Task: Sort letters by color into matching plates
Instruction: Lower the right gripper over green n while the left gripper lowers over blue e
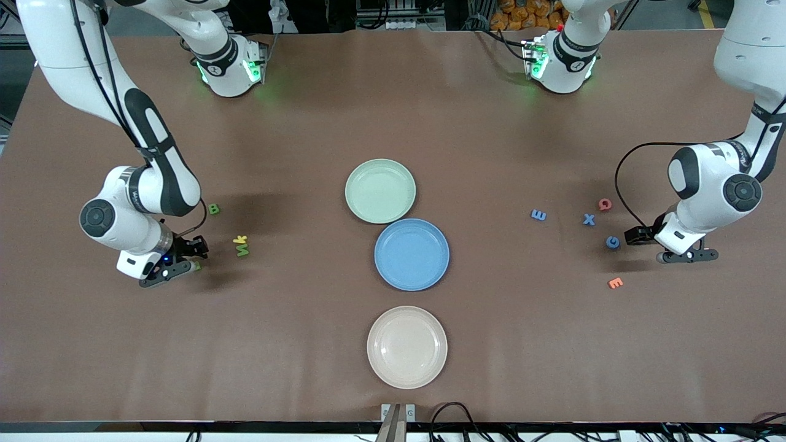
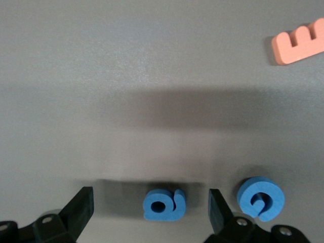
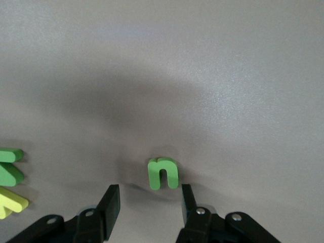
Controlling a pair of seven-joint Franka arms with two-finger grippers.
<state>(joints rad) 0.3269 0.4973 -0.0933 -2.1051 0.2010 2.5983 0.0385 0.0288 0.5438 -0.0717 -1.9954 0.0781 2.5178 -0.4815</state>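
The mint green plate (image 1: 380, 190) and the blue plate (image 1: 411, 254) lie mid-table, both empty. My left gripper (image 1: 645, 247) is open and low over the table, its jaws either side of a blue letter (image 2: 164, 205), not touching it; the gripper (image 2: 150, 211) also shows in its wrist view. A blue G (image 1: 612, 242) (image 2: 260, 198) lies just outside one finger. Blue E (image 1: 538, 215) and blue X (image 1: 589, 219) lie nearby. My right gripper (image 1: 187, 267) (image 3: 148, 202) is open with a green n (image 3: 163, 173) just off its fingertips. Green B (image 1: 213, 209) and another green letter (image 1: 243, 250) lie close by.
A cream-white plate (image 1: 406, 347) lies nearer the front camera than the blue plate. A red letter (image 1: 605, 204) and an orange E (image 1: 614, 283) (image 2: 298, 43) lie near the blue letters. A yellow k (image 1: 240, 239) touches the green letter.
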